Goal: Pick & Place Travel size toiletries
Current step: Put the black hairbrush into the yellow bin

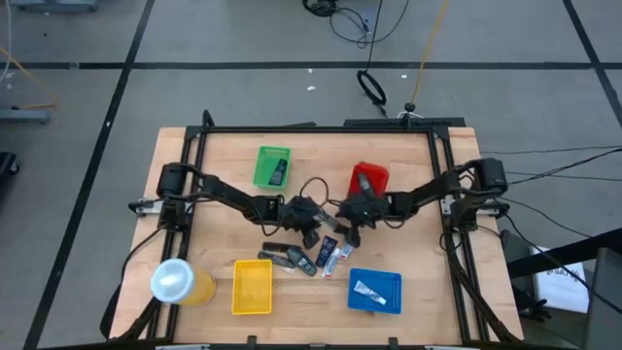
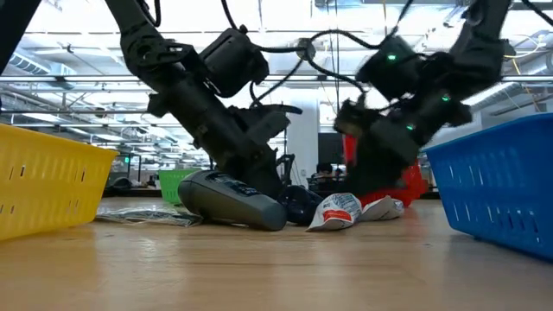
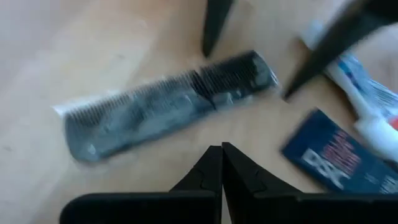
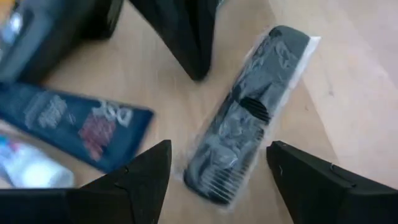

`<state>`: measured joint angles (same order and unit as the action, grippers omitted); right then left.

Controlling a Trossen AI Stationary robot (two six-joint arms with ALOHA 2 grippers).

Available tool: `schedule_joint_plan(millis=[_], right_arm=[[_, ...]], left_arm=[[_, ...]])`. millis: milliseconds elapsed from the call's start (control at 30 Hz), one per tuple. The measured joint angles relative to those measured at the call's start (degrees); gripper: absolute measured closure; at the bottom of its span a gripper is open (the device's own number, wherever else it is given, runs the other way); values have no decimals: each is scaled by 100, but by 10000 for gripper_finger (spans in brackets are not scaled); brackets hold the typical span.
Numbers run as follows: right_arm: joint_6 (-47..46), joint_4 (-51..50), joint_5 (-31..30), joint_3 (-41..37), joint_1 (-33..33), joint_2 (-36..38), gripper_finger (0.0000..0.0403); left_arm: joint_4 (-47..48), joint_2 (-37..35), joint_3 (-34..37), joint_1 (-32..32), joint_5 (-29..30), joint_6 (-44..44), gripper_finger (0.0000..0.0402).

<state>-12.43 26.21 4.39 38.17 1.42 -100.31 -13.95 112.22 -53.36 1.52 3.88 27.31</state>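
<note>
A black comb in clear wrap [image 4: 249, 118] [image 3: 168, 102] lies flat on the wood at the table's middle. My right gripper [image 4: 217, 168] [image 1: 344, 226] is open and points down, with one finger on each side of the comb's toothed end. My left gripper [image 3: 221, 152] [image 1: 311, 222] is shut, its tips close beside the comb's long side. A blue sachet [image 4: 74, 124], a white tube [image 3: 367, 99] [image 2: 337, 212] and a dark grey oblong piece [image 2: 233, 200] [image 1: 292, 261] lie flat nearby. My left gripper has its shut fingertips [image 4: 196, 65] right beside the comb's long edge [image 4: 239, 74], slanting down from above. I cannot tell whether they touch it.
The green basket [image 1: 272, 165] and the red basket [image 1: 369, 180] stand toward the far edge. The yellow basket [image 1: 253, 288] and the blue basket [image 1: 375, 290] stand near the front, with a white tube in the blue one. A yellow cup [image 1: 181, 283] stands at the near left.
</note>
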Motion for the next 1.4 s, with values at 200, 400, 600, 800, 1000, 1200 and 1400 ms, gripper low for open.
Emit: schedule_joint_plan(millis=[200,400,600,800,1000,1200,1400], right_arm=[[-379,-437,514,297,161,-205,141],[-632,-441,742,295,253,-212,148],[-955,-429,889,291,314,-219,149],[-1365,-406,1236,284,444,-224,149],[-1373,-1036,1508,260,474,299,150],[-1003,-2164,1100,267,449,1336,155],[-370,-3422,867,265,214,2310,171]], left_arm=[[-96,170,-4,-61,348,-1,397],[-310,224,6,-63,396,-77,398],[-530,402,11,76,474,-82,398],[-743,571,-2,262,498,135,399],[-936,575,8,408,713,170,399],[-1152,593,17,482,712,171,393],[-1174,593,17,491,667,170,400]])
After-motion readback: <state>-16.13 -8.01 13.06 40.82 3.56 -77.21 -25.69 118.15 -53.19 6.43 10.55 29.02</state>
